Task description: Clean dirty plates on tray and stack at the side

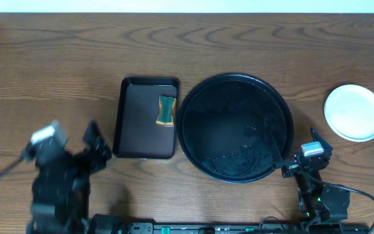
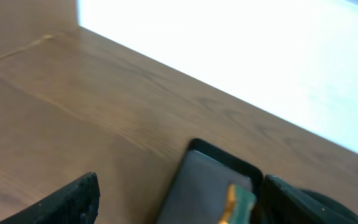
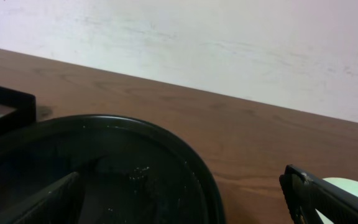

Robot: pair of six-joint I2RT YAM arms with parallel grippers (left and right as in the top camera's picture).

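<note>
Pale plates (image 1: 354,112), apparently stacked, sit near the table's right edge, off the black tray (image 1: 219,130), which holds none. Left gripper (image 1: 95,144) and right gripper (image 1: 296,145) both stand apart, empty. Plates look light, stiff and glossy, likely slippery and breakable, so best pinched at the rim.
</note>
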